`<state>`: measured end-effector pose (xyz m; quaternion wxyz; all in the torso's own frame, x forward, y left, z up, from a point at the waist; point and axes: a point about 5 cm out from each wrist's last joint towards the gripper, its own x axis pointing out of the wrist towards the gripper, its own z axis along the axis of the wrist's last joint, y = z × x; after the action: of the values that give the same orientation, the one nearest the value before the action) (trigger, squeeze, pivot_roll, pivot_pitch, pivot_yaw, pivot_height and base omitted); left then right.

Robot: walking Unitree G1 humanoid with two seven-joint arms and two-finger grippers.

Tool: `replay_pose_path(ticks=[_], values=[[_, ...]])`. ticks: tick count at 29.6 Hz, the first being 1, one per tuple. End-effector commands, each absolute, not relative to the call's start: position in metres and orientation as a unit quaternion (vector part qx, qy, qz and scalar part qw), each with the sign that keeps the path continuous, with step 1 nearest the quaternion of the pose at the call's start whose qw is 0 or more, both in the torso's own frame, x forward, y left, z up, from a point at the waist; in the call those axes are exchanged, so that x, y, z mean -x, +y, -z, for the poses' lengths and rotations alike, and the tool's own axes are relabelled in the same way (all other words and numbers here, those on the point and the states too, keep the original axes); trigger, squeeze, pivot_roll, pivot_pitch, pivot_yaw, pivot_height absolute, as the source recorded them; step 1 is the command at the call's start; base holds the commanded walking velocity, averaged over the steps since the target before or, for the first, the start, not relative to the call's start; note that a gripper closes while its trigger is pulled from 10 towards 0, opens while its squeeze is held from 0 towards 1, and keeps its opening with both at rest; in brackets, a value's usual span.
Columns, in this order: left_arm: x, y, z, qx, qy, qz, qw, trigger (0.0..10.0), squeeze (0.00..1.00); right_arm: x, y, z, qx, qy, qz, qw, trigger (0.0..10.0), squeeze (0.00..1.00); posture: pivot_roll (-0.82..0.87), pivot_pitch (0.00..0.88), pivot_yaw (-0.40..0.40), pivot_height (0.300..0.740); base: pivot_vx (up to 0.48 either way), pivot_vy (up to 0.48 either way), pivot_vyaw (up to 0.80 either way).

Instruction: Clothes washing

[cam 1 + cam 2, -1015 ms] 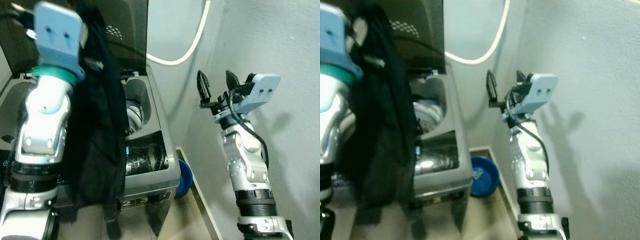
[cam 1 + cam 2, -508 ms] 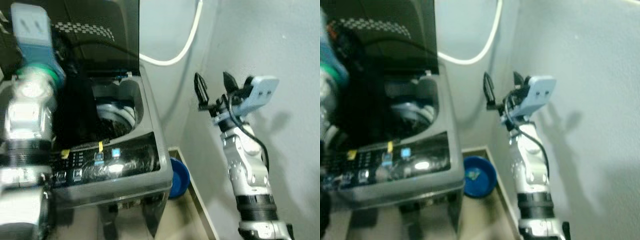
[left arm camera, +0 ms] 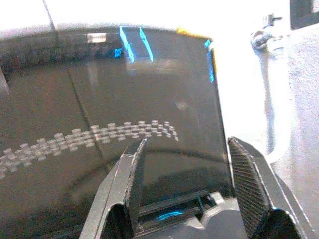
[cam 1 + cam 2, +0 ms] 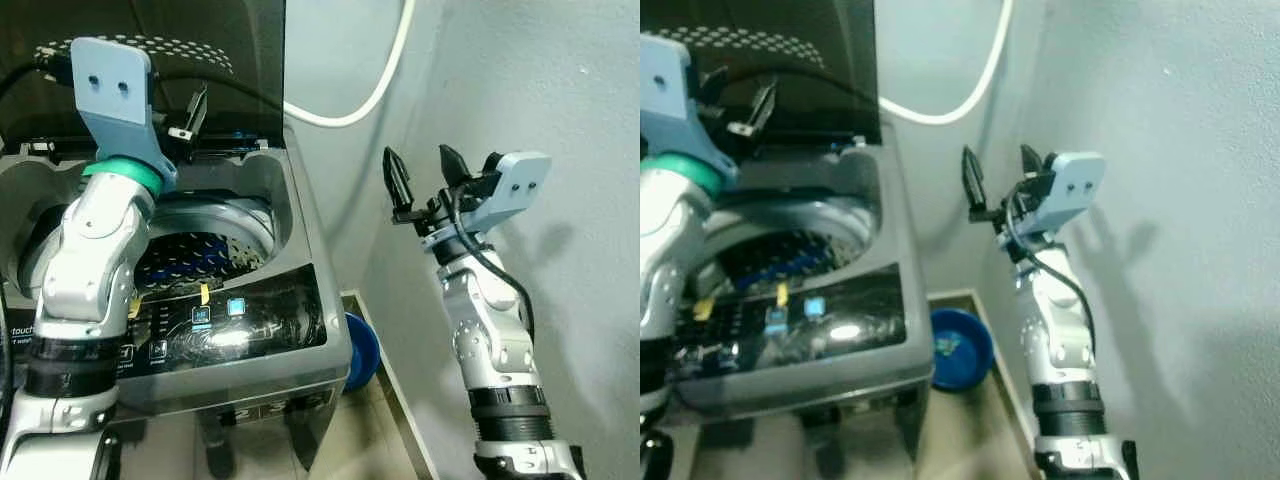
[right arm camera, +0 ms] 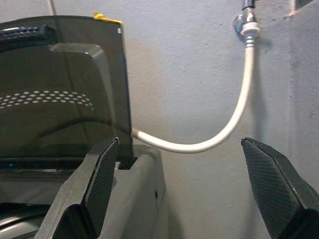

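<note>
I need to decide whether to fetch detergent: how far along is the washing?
Done: dark clothes lie inside the steel drum of the grey top-loading washing machine. In hand: the left gripper hovers open above the drum; the right gripper waits open beside the machine. Left: the dark tinted lid stands open, so it needs closing and the control panel pressing.

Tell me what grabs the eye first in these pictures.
The open top-loading washing machine stands in front at the left, its dark lid raised and dark and blue laundry in the drum. The left gripper hangs open above the drum. The right gripper is raised, open and empty, by the grey wall, where a white hose curves down to the machine.
</note>
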<state>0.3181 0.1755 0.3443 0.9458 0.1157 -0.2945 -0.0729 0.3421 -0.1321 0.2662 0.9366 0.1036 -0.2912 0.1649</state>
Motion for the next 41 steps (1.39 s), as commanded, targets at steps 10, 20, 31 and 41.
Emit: replay_pose_path(ticks=[10, 20, 31, 41], values=[[-0.274, 0.108, -0.319, -0.242, -0.363, 0.192, 0.879, 10.0, 0.0, -0.343, -0.127, -0.261, -0.115, -0.274, -0.184, 0.937, 10.0, 0.0, 0.1, 0.069, -0.034, 0.74, 0.0, 0.0, 0.0], [-0.309, 0.172, -0.336, -0.098, -0.345, -0.002, 0.934, 10.0, 0.0, -0.344, -0.123, -0.26, -0.109, -0.273, -0.179, 0.939, 10.0, 0.0, 0.1, 0.063, -0.032, 0.74, 0.0, 0.0, 0.0], [-0.31, 0.184, -0.332, -0.061, -0.333, -0.028, 0.941, 10.0, 0.0, -0.346, -0.125, -0.262, -0.1, -0.278, -0.168, 0.941, 10.0, 0.0, 0.09, 0.055, -0.038, 0.74, -0.185, 0.0, 0.0], [-0.313, 0.184, -0.332, -0.052, -0.333, -0.034, 0.941, 10.0, 0.0, -0.347, -0.126, -0.262, -0.091, -0.275, -0.164, 0.943, 10.0, 0.0, 0.09, 0.056, -0.041, 0.74, -0.386, 0.0, 0.0]])
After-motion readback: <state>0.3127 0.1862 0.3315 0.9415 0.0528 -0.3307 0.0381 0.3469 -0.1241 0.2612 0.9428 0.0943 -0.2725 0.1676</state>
